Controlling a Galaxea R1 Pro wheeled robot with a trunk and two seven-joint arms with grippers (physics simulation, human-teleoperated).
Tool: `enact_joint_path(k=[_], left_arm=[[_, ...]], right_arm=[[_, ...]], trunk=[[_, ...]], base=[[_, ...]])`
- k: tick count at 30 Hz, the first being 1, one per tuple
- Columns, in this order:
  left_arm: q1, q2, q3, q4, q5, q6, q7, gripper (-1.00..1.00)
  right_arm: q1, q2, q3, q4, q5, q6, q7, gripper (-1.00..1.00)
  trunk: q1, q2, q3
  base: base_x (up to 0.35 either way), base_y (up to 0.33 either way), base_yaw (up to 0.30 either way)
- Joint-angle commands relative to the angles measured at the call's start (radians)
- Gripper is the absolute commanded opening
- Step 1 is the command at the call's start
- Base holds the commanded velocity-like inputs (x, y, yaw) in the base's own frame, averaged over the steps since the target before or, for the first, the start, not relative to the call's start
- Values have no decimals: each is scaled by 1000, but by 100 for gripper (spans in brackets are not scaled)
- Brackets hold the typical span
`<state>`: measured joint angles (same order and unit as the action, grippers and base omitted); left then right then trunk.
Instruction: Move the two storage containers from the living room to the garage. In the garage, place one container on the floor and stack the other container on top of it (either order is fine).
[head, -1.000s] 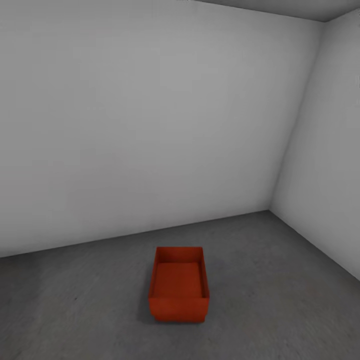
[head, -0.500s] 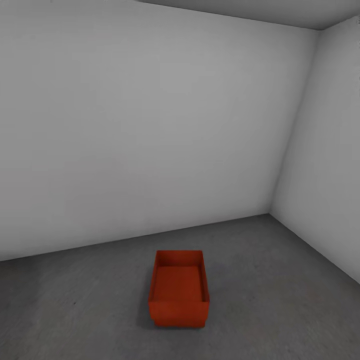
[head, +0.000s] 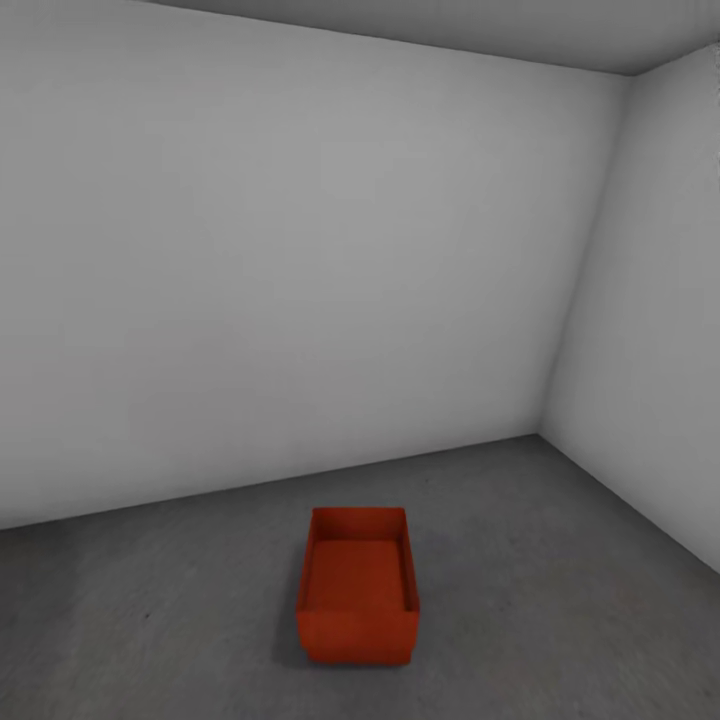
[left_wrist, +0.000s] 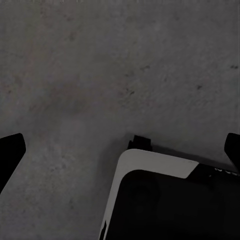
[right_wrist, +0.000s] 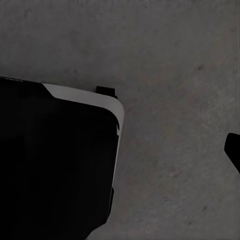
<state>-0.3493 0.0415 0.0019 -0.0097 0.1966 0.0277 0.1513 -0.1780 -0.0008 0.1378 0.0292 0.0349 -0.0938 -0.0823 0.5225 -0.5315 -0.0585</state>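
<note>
Head view tilted up slightly; container (head: 356, 586) sits alone on garage floor (head: 560, 560), second one not stacked; both my jaws apart, seemingly empty.

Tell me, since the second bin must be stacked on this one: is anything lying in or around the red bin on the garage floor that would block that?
Nothing visible does. The storage container sits upright and empty on the floor, well away from both walls, with bare concrete on every side.
</note>
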Motion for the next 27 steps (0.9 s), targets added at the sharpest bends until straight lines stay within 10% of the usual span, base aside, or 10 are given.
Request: enact_joint_path(k=[1,27], left_arm=[[-1,0,0,-1,6,3,2,100],[-1,0,0,-1,6,3,2,100]], right_arm=[[-2,0,6,3,4,-5,-4,100],[-2,3,-1,1,-3,-18,2,100]], trunk=[[0,-2,0],[0,-2,41]], base=[[0,0,0],[0,0,0]])
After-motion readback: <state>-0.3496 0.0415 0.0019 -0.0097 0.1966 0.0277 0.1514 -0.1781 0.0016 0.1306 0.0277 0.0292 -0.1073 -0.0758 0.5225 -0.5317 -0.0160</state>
